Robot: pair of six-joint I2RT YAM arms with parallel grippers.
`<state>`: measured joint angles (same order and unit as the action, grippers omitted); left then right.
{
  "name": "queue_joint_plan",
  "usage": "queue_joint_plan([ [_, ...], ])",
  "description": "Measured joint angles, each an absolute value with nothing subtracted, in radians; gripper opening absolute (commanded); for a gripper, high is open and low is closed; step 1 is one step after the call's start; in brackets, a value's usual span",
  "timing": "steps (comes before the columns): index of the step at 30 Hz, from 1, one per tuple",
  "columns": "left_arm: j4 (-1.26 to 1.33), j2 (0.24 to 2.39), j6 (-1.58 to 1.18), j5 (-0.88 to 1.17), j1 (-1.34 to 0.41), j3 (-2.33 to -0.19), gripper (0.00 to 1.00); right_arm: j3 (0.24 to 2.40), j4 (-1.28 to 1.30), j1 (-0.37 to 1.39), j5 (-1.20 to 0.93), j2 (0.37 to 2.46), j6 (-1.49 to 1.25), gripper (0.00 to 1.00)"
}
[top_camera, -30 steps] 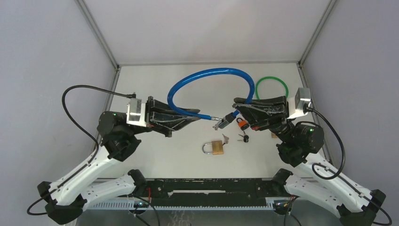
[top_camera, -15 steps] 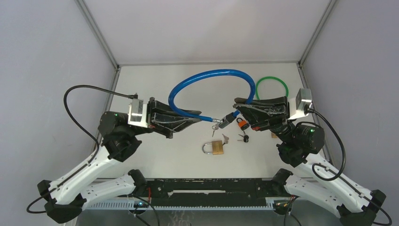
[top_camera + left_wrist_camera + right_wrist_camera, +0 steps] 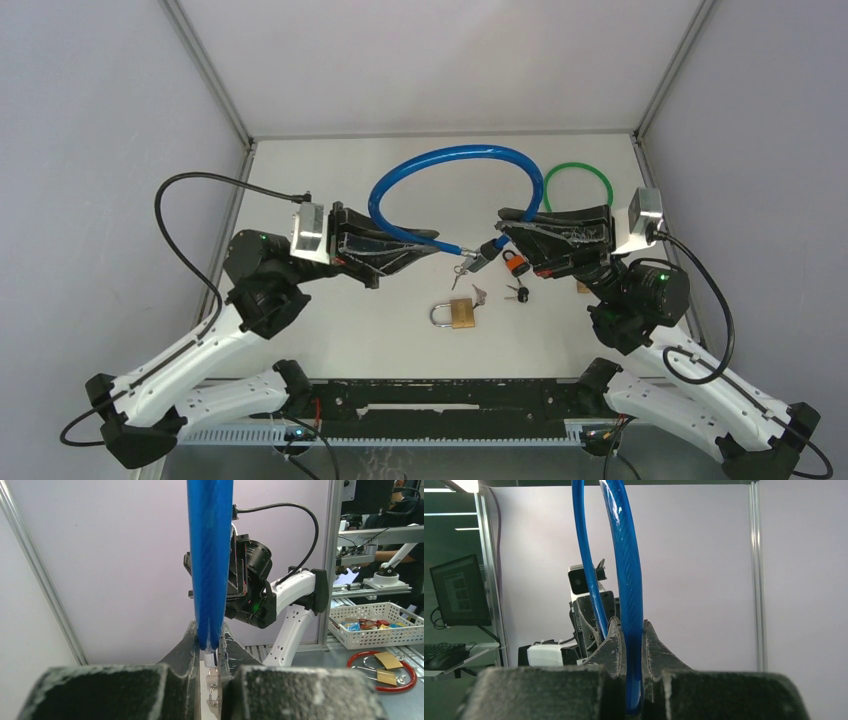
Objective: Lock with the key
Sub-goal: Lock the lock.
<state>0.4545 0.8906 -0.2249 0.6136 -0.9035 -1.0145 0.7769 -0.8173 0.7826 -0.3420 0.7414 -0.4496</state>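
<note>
The blue cable (image 3: 450,155) is held arched over mid-table: its pin end is clamped in the left gripper (image 3: 428,246), its lock head (image 3: 487,257) end in the right gripper (image 3: 505,235). Insertion seems in hand; the pin must be pushed in, then the dangling key (image 3: 460,272) turned.
</note>
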Motion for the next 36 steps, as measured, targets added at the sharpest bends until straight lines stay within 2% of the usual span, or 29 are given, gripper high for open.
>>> queue_joint_plan([
  [8, 0.468, 0.911, -0.215, 0.595, -0.932, -1.014, 0.0, 0.745, -0.878, 0.788, -0.318, 0.756, -0.452, 0.0],
  [18, 0.553, 0.955, -0.234, 0.495, -0.955, -0.994, 0.0, 0.691, -1.031, 0.804, -0.178, 0.787, -0.459, 0.0],
  [28, 0.559, 0.982, -0.229, 0.482, -0.955, -0.994, 0.01, 0.674, -1.156, 0.818, -0.075, 0.843, -0.485, 0.0],
  [29, 0.558, 0.986, -0.23, 0.482, -0.955, -0.994, 0.06, 0.673, -1.158, 0.818, -0.067, 0.843, -0.485, 0.0],
  [31, 0.55, 0.99, -0.233, 0.485, -0.955, -0.994, 0.27, 0.669, -1.158, 0.819, -0.056, 0.838, -0.484, 0.0],
  [36, 0.524, 0.986, -0.222, 0.484, -0.958, -0.994, 0.59, 0.666, -1.13, 0.828, -0.052, 0.824, -0.478, 0.0],
])
